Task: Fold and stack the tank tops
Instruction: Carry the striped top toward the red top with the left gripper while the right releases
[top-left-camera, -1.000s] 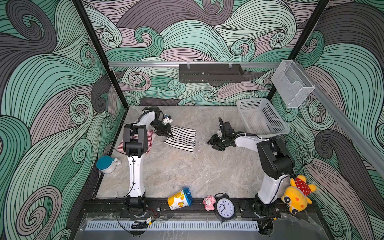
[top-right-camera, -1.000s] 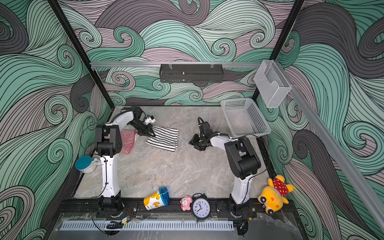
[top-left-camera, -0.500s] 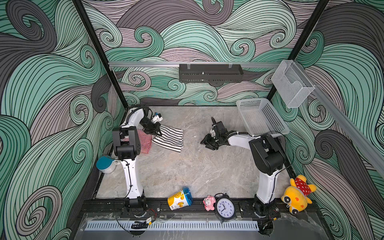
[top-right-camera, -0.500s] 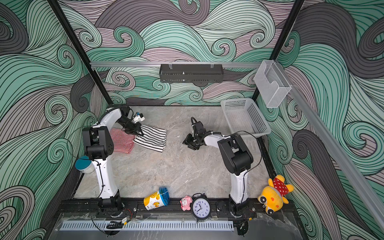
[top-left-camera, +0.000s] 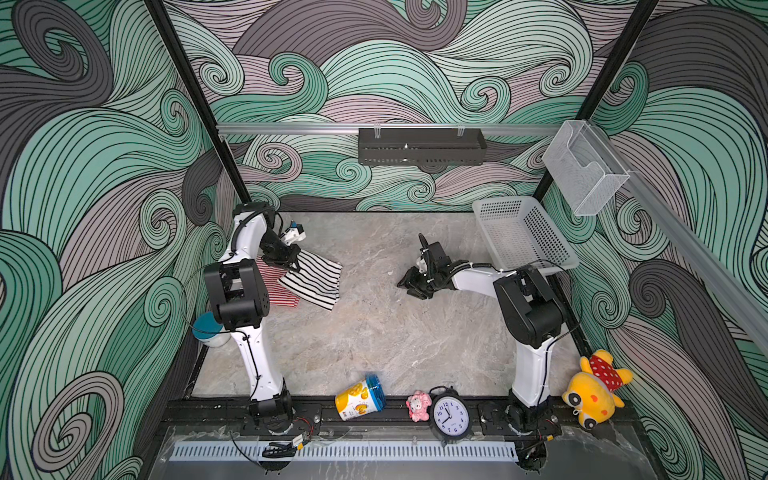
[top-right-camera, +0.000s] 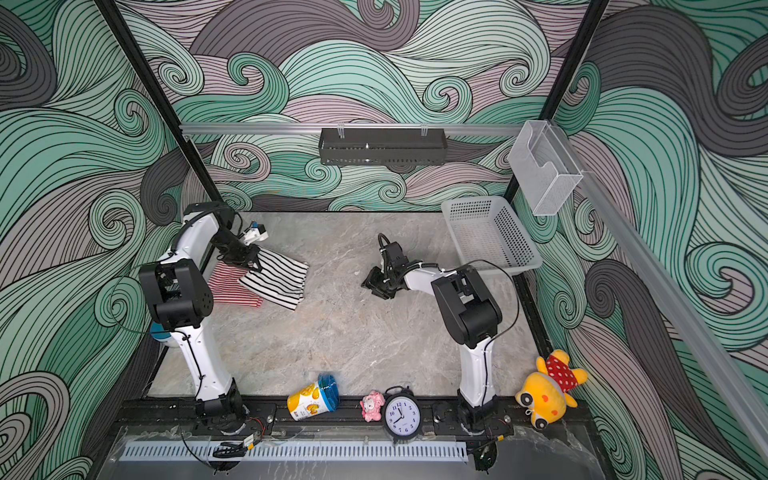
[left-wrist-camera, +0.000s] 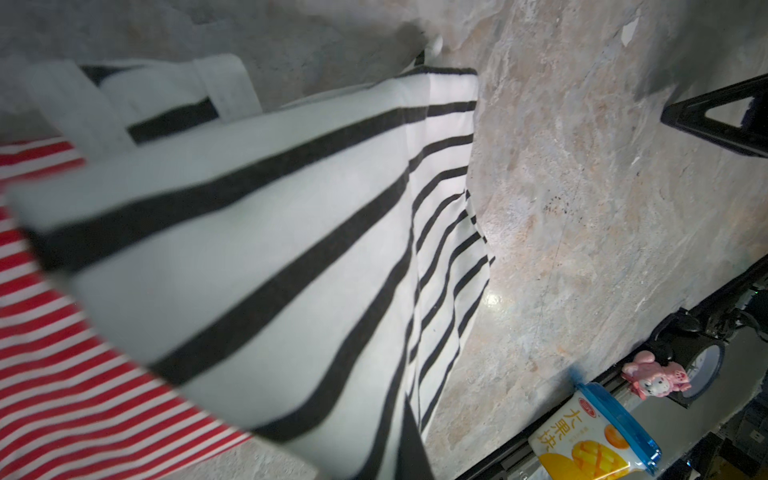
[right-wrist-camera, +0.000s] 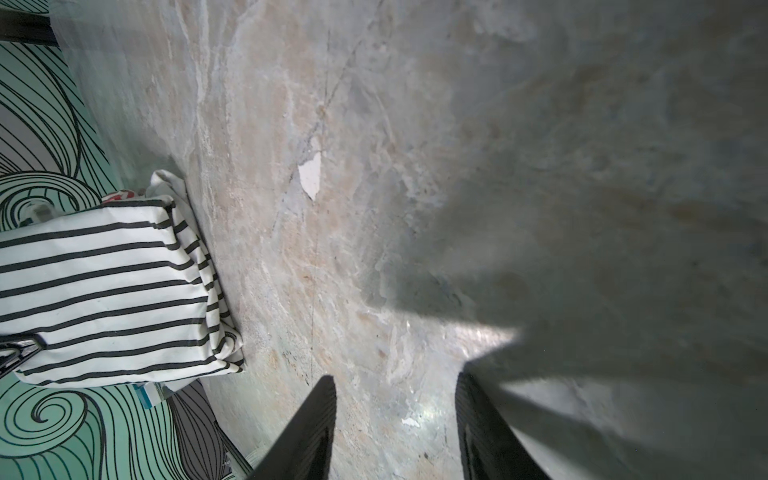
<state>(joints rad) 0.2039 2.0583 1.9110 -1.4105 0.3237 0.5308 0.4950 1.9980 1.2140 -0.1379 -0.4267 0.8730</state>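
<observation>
Table (top-left-camera: 374, 332): marbled grey, both tops lying at its far left
Black-and-white tank top (top-left-camera: 316, 282): folded near square and set aslant, long axis unclear, its left edge overlapping the red-striped one
Red-and-white tank top (top-left-camera: 276, 286): flat on the table, partly underneath
Left gripper (top-left-camera: 291, 266): pressed shut, pinching the black-striped top's left edge around its middle, arm folded back above the cloth
Right gripper (right-wrist-camera: 395, 382): jaws half apart, holding nothing, low over bare table, arm stretched toward the middle

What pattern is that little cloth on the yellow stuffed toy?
Red with white polka dots; the cloth shows best in a top view.
</observation>
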